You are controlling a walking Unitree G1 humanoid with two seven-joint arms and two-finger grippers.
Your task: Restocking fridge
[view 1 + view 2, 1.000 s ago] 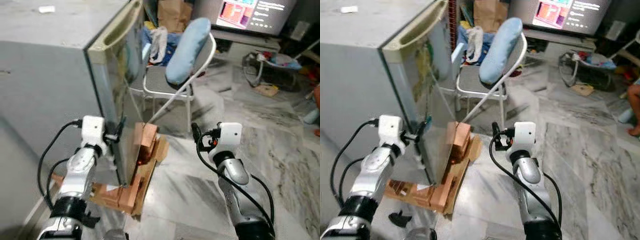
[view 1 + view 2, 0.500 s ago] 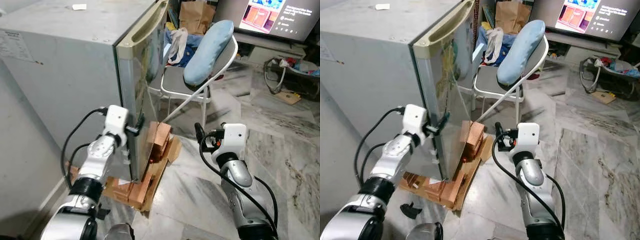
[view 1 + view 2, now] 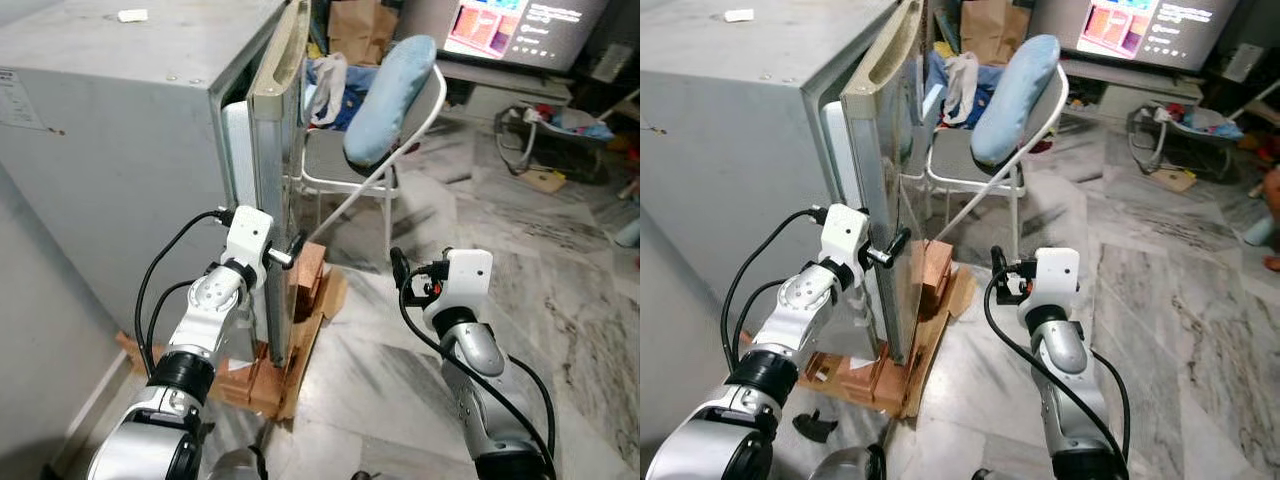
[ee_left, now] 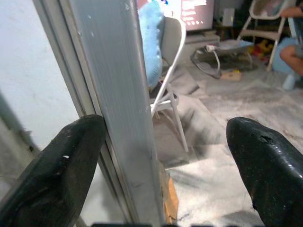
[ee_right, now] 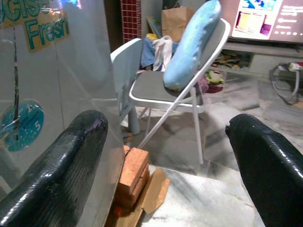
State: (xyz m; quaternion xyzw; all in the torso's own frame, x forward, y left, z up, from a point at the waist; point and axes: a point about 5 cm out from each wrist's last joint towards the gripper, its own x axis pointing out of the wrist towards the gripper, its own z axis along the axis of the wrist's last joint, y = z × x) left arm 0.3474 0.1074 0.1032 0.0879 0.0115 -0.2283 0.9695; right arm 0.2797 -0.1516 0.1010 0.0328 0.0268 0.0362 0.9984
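The fridge (image 3: 130,150) is grey, and its door (image 3: 272,180) has a cream edge. The chair (image 3: 340,165) has a white frame, a grey seat and a light blue pillow (image 3: 388,95) on it. The bricks (image 3: 308,280) are orange-pink, on brown cardboard (image 3: 325,300). The floor (image 3: 560,260) is grey marble with dark streaks. The left gripper (image 4: 158,161) and right gripper (image 5: 165,156) have shiny black fingers. The arms are silver with white boxes and black wires. The bag (image 3: 352,30) is brown. The screen (image 3: 510,25) glows pink and orange.

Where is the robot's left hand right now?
In the left eye view, the left hand is at the free edge of the fridge door, on the robot's left, fingers open either side of it, above the bricks.
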